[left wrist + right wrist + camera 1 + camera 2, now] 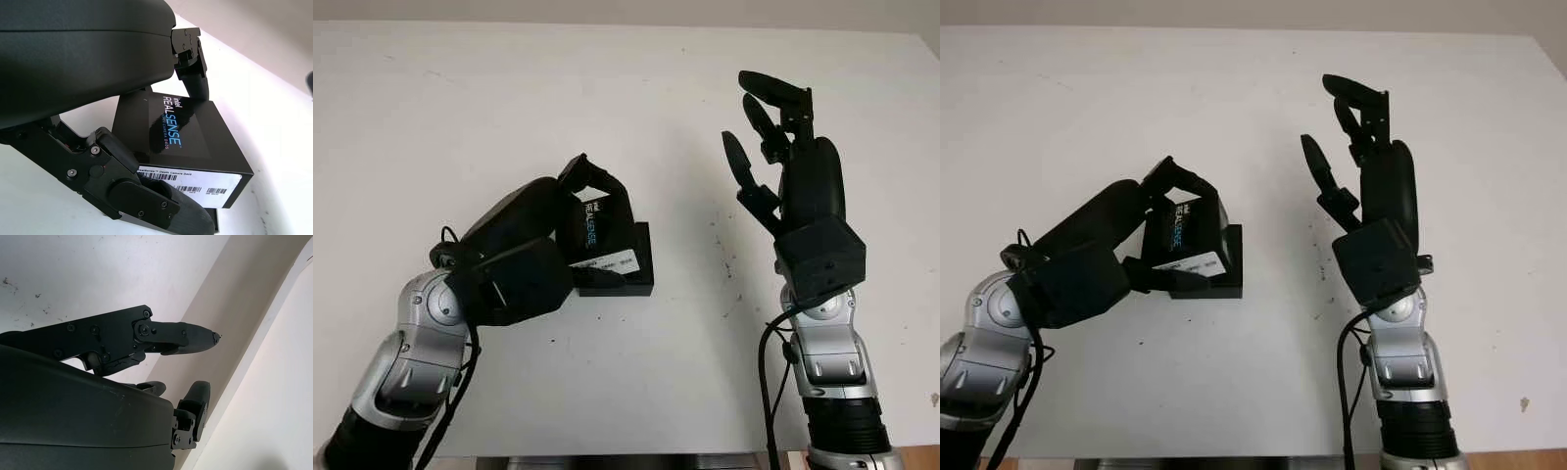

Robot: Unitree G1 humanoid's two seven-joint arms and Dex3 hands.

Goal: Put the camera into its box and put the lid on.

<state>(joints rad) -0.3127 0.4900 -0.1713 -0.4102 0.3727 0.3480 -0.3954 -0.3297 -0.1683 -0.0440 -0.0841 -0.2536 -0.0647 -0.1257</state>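
Observation:
My left hand (591, 223) is shut on the black box lid (598, 231), which bears "Intel RealSense" lettering and a white barcode label (195, 182). Fingers (191, 63) hook over its far edge and the thumb (161, 205) presses its near edge. The lid is tilted, its lower edge over the black box base (642, 266) that sits on the white table (607, 88) left of centre. The lid and hand hide the inside of the base. My right hand (762, 122) is open, raised upright above the table to the right of the box, well apart from it.
Small dark specks (721, 247) mark the table between the box and my right arm. The table's front edge (636, 452) runs close behind both forearms. Bare white surface lies beyond and to both sides of the box.

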